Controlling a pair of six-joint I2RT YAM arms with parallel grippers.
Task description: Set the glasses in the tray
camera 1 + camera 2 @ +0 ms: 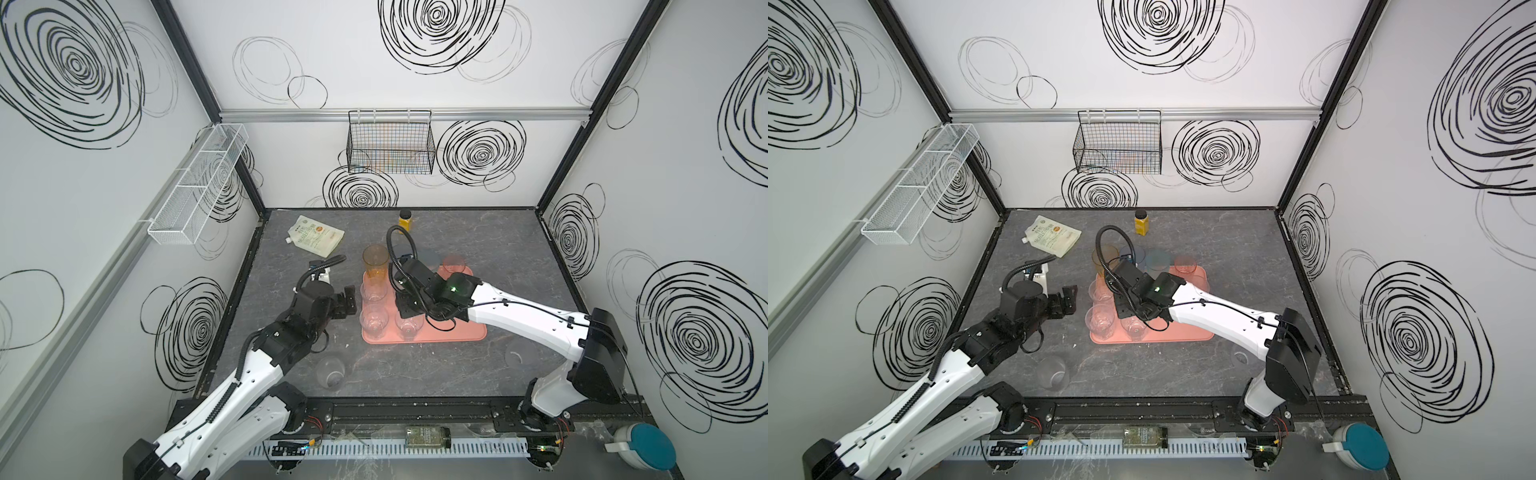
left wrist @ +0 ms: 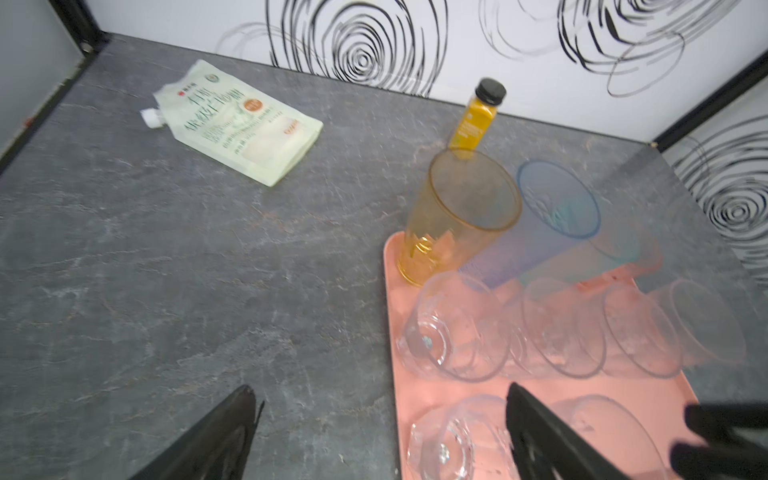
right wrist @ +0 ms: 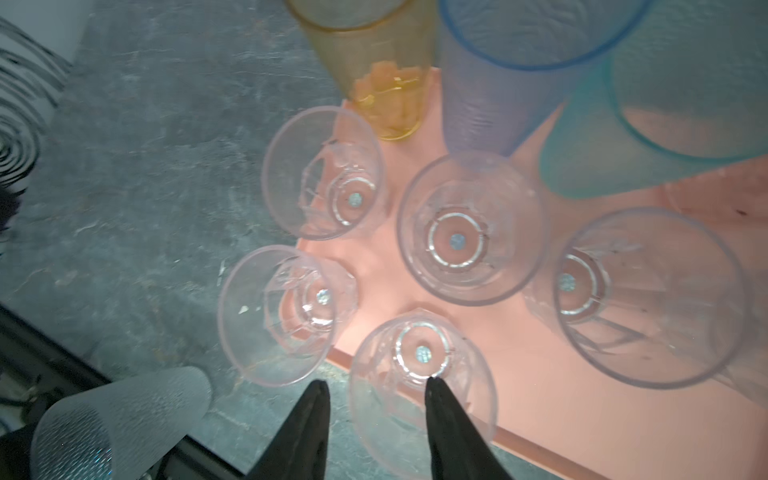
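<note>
Salmon-pink tray on the worktop holds most glasses; the right claw, jaws parted astride a clear glass at its 6 o'clock edge, seems mid-release, while the left claw hangs wide, empty at 9 o'clock, so the loose glass at 7 o'clock likely calls for its reach next.

Pouch: white, spouted, lying flat on the grey surface, back left.
Bottle: yellow, black cap, upright near the back wall.
Black basket: wire, hung on the back wall.
White basket: mesh, on the left wall.
</note>
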